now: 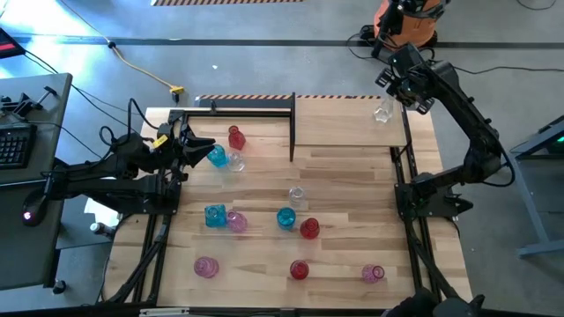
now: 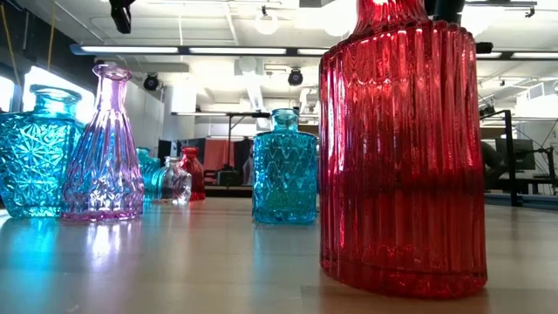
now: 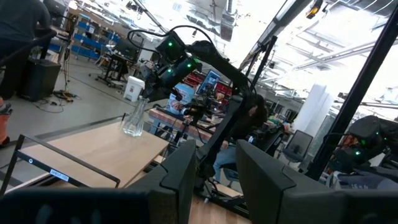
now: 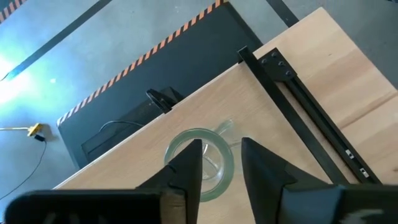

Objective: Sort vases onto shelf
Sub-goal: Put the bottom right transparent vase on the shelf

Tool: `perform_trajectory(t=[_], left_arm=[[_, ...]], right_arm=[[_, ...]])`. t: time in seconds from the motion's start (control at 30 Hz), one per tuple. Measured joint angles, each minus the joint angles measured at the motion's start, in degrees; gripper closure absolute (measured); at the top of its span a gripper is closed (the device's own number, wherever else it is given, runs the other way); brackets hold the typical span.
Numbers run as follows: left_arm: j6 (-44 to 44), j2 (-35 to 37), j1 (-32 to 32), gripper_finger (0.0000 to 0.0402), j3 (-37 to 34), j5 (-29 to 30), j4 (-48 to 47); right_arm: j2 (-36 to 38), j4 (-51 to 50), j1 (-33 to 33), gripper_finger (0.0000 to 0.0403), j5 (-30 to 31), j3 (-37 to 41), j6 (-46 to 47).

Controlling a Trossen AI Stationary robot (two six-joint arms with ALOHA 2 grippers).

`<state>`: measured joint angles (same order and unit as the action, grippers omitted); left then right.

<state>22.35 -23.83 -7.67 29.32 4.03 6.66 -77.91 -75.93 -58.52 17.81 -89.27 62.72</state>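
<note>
A clear tall-necked vase (image 1: 382,112) stands upright on its base at the far right of the shelf (image 1: 344,123), a pale board edged with black bars. My right gripper (image 4: 221,155) hangs just above the vase, slanting down, slightly open, one finger on each side of the vase's top (image 4: 199,163). The left wrist view shows the same vase (image 3: 134,118) under that gripper. Several red, blue, pink and clear vases stand on the tabletop, among them a blue one (image 1: 217,157) beside my left gripper (image 1: 196,145), which is open and holds nothing. My right gripper comes at the clear vase from above, slanting down, with its fingers (image 4: 186,165) on either side of the vase's upper part. Whether they touch the glass I cannot tell. The vase stands upright with its base on the shelf.
A black bar (image 1: 293,128) bounds the shelf on the left, and another bar (image 4: 311,106) runs along its edge. Nearest the low camera are a red ribbed vase (image 2: 401,148), a blue one (image 2: 284,170) and a pink one (image 2: 105,148). A person (image 3: 18,25) stands beyond the table.
</note>
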Motion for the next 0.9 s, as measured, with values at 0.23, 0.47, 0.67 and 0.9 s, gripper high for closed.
perform_trajectory(t=[0.23,0.47,0.67,0.9], left_arm=[[0.0,0.0,-0.01,0.0296,0.0,0.0,0.0],[0.0,0.0,0.0,0.0296,0.0,0.0,0.0],[0.0,0.0,0.01,0.0296,0.0,0.0,0.0],[0.0,0.0,-0.02,0.0296,0.0,0.0,0.0]], right_arm=[[0.02,0.14,0.0,0.0292,1.26,-0.02,0.28],[0.02,0.57,0.0,0.0292,2.19,-0.02,1.39],[0.03,0.87,0.0,0.0292,2.74,-0.02,1.92],[1.32,1.96,0.09,0.0292,2.77,-0.02,1.4]])
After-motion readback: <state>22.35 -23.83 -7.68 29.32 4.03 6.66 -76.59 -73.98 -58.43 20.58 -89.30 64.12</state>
